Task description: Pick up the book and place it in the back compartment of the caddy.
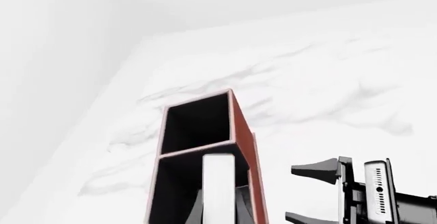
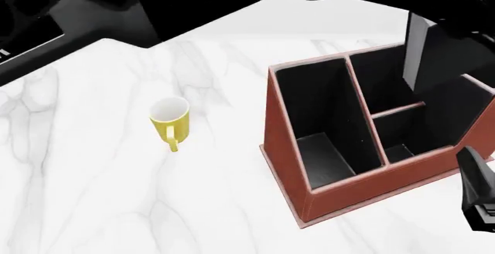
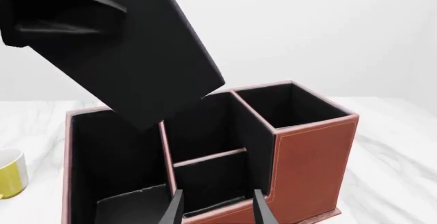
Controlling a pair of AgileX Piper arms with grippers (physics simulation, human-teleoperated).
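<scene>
Yellow mug (image 2: 170, 120) stands well left of the caddy (image 2: 363, 196).

A reddish-brown caddy (image 2: 352, 191) stands on the marble table (image 2: 93, 178). A yellow mug (image 2: 169, 120) sits well left of the caddy. The black book (image 2: 441, 62) hangs tilted above the caddy's right-hand cells.

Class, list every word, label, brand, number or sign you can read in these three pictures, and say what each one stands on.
None can be read.
The book: plain black cover, no title.
The caddy: bare reddish-brown walls.
The yellow mug: unmarked.
The right pincer: a row of small marks on its body, too small to read.
</scene>
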